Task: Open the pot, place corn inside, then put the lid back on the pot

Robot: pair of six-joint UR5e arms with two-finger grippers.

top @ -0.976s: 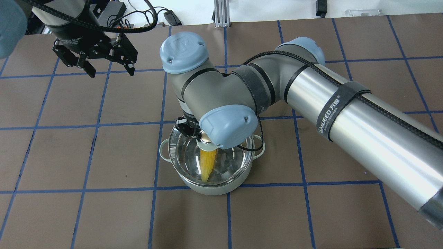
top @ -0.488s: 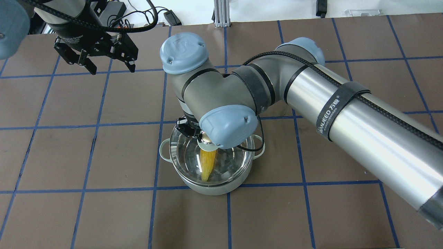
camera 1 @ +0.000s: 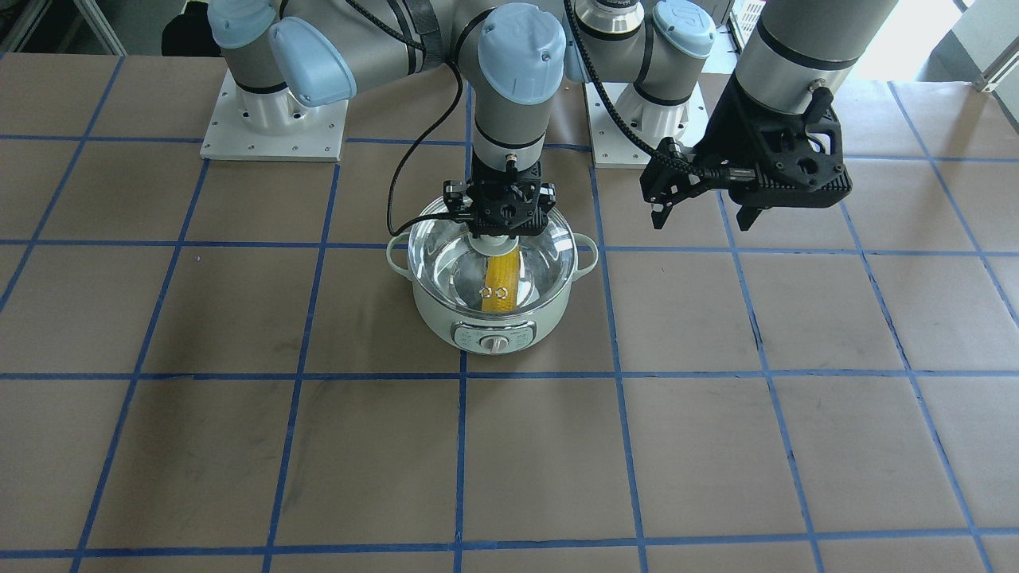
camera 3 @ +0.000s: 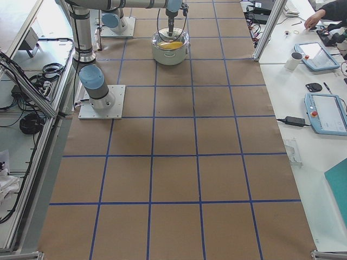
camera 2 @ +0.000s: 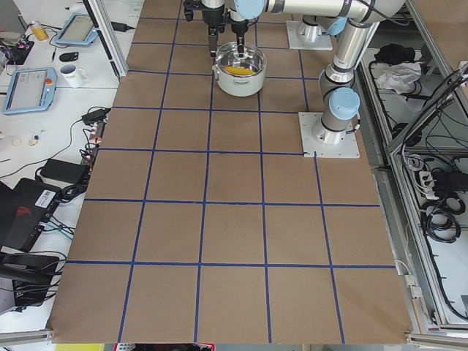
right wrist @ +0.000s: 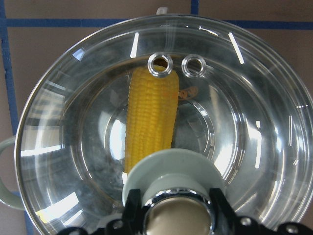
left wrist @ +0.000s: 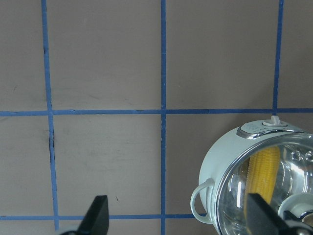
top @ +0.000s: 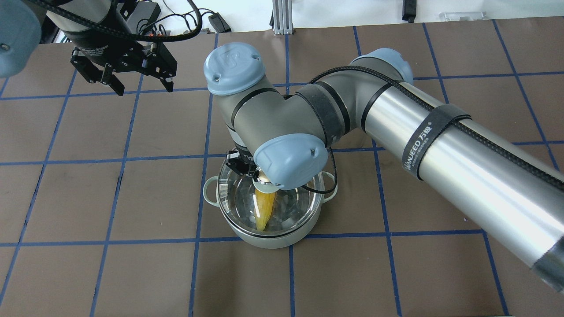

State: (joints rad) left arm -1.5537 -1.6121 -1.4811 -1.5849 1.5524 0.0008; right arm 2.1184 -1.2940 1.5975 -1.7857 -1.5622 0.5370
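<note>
The pale mint-green pot [camera 1: 493, 326] stands at mid-table, control knob facing away from the robot. The yellow corn [camera 1: 501, 274] lies inside its steel bowl and shows through the glass in the right wrist view [right wrist: 149, 117]. The clear glass lid [camera 1: 446, 263] covers the pot; I cannot tell whether its rim rests fully on it. My right gripper [camera 1: 501, 227] is shut on the lid's pale green knob [right wrist: 176, 171]. My left gripper [top: 136, 86] is open and empty, raised above the table away from the pot. The left wrist view catches the pot [left wrist: 215, 161].
Brown table cover with a blue tape grid. The right arm's big elbow [top: 440, 149] spans the right half of the overhead view. Both arm bases [camera 1: 275, 119] sit at the robot's edge. Side benches hold tablets and mugs [camera 3: 325, 114].
My left gripper has drifted a little farther from the pot, still open. The right gripper and lid have shifted only slightly over the pot.
</note>
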